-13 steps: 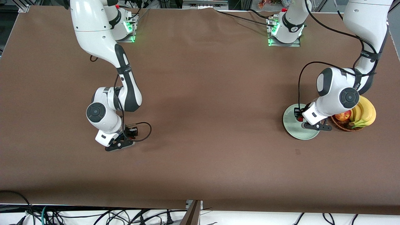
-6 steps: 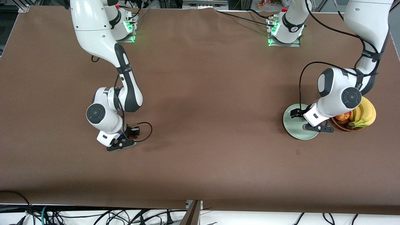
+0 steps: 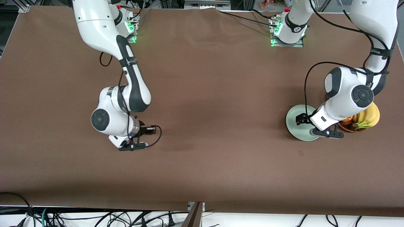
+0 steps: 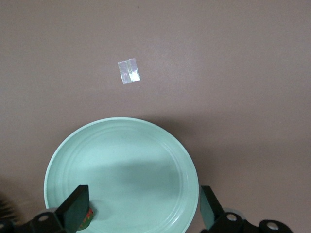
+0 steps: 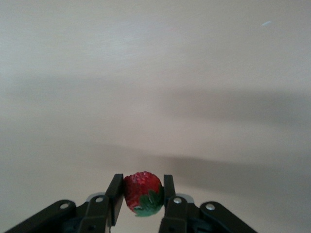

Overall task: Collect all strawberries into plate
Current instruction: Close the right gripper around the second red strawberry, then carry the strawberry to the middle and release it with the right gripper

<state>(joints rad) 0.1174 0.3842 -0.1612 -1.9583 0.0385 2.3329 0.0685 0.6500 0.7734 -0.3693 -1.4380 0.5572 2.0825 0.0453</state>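
While our right gripper (image 5: 141,196) pinched a strawberry (image 5: 142,192) above the table (image 3: 202,94), our left gripper (image 4: 141,213) hung wide open over the plate (image 4: 121,165) w/ another berry (image 4: 87,217) in it.

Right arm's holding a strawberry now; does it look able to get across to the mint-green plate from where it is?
Probably yes. The right gripper, shut on the red strawberry, has bare brown table between it and the round mint-green plate. The open left gripper hangs over that plate, so it may crowd the drop.
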